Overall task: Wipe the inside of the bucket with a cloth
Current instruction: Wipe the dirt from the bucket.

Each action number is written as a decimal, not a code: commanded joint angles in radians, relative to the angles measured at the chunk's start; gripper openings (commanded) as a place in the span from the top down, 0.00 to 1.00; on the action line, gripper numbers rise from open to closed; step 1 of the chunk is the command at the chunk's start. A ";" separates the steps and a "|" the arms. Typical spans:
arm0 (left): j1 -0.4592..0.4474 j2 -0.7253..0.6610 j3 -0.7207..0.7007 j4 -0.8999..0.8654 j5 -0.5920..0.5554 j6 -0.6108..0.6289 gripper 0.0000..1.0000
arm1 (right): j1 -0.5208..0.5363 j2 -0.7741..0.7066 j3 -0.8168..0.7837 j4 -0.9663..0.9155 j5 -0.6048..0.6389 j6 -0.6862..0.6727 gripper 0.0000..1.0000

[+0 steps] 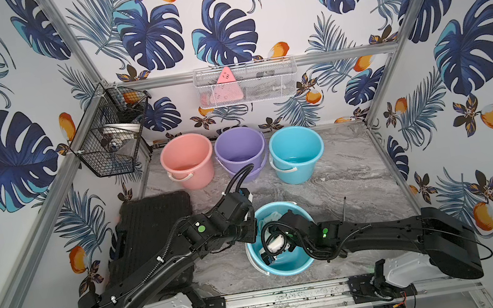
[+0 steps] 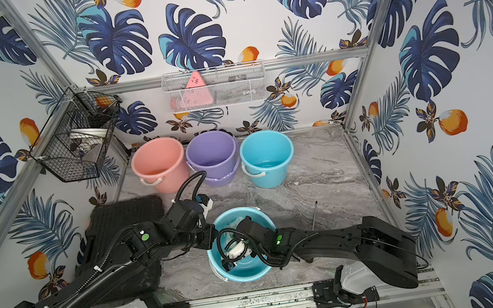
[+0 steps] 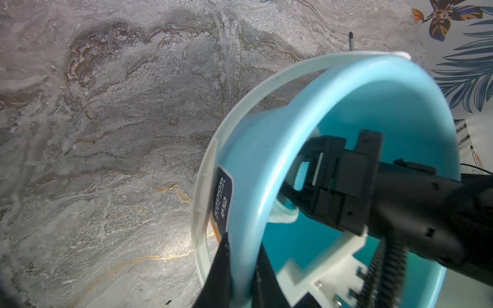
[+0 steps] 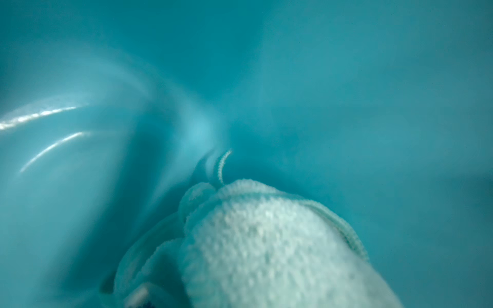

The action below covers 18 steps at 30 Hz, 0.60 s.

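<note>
A light blue bucket (image 1: 288,267) (image 2: 246,275) stands at the front middle of the marble table. My left gripper (image 3: 244,240) (image 1: 250,227) is shut on its left rim (image 3: 266,165), one finger outside the wall and one inside. My right arm reaches down into the bucket. My right gripper (image 3: 290,186) is shut on the pale mint cloth (image 4: 266,253) (image 3: 282,216). The bunched cloth lies against the bucket's inner wall (image 4: 346,93) and hides the right fingers in the right wrist view. A bit of cloth (image 1: 269,217) (image 2: 232,223) shows by the far rim in both top views.
A pink bucket (image 1: 187,160), a purple bucket (image 1: 240,150) and another blue bucket (image 1: 296,150) stand in a row at the back. A black case (image 1: 153,228) lies at the left. A thin metal rod (image 1: 344,209) lies right of the held bucket. Wire baskets (image 1: 246,82) (image 1: 110,138) hang on the walls.
</note>
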 commanded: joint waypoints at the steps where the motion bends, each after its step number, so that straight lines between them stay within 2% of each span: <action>1: -0.003 -0.005 0.007 0.025 0.001 -0.003 1.00 | 0.000 0.045 -0.003 0.045 -0.035 0.049 1.00; 6: -0.003 -0.010 0.003 0.025 -0.003 -0.004 1.00 | -0.001 0.071 0.003 0.024 -0.040 0.083 1.00; 11: -0.004 -0.009 0.000 0.028 -0.003 -0.006 1.00 | -0.002 0.000 0.048 -0.072 -0.016 0.086 1.00; 18: -0.005 -0.007 0.002 0.029 -0.006 -0.007 1.00 | -0.002 -0.130 0.202 -0.414 -0.003 0.119 1.00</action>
